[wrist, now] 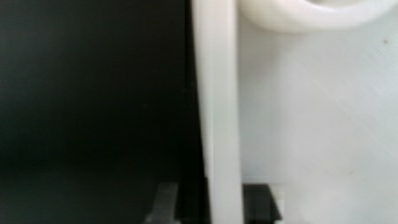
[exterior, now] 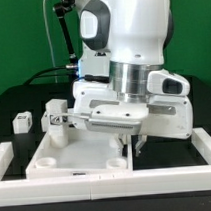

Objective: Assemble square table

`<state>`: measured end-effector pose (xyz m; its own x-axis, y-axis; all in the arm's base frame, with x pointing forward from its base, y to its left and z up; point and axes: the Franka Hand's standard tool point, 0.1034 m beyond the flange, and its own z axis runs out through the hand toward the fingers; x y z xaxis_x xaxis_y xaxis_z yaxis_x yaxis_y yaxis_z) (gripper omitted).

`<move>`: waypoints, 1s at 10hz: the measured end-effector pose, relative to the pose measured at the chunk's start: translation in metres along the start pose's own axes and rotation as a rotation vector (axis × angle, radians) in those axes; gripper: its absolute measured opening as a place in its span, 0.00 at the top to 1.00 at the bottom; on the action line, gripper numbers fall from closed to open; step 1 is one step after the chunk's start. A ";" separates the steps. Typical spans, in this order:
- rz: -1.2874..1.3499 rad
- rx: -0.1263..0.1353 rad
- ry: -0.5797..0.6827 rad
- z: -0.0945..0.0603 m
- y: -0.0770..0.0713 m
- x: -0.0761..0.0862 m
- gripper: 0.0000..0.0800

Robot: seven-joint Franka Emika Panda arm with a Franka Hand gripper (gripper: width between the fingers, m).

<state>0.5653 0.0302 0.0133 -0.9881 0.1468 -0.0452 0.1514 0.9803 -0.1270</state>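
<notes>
The white square table slab (exterior: 81,155) lies flat on the black table, with rounded recesses at its corners. My gripper (exterior: 135,142) reaches down at the slab's edge on the exterior view's right. In the wrist view the slab's edge (wrist: 214,100) runs as a white strip between my two dark fingers (wrist: 263,200), and my gripper (wrist: 214,198) is shut on it. The slab's face (wrist: 320,130) and one rounded recess (wrist: 302,15) show beside the strip. One white block leg (exterior: 56,124) with a tag stands upright at the slab's far left corner. Another small leg (exterior: 22,122) stands apart on the table.
Long white border rails run along the exterior view's left (exterior: 8,159), front (exterior: 98,191) and right (exterior: 206,153). The arm's large white body (exterior: 131,52) hides the back of the table. Black cables (exterior: 62,36) hang behind it.
</notes>
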 end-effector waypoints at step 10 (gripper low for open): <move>-0.031 -0.052 0.066 0.005 0.027 0.002 0.93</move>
<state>0.5678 0.0562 0.0048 -0.9921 0.1230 0.0235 0.1209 0.9898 -0.0753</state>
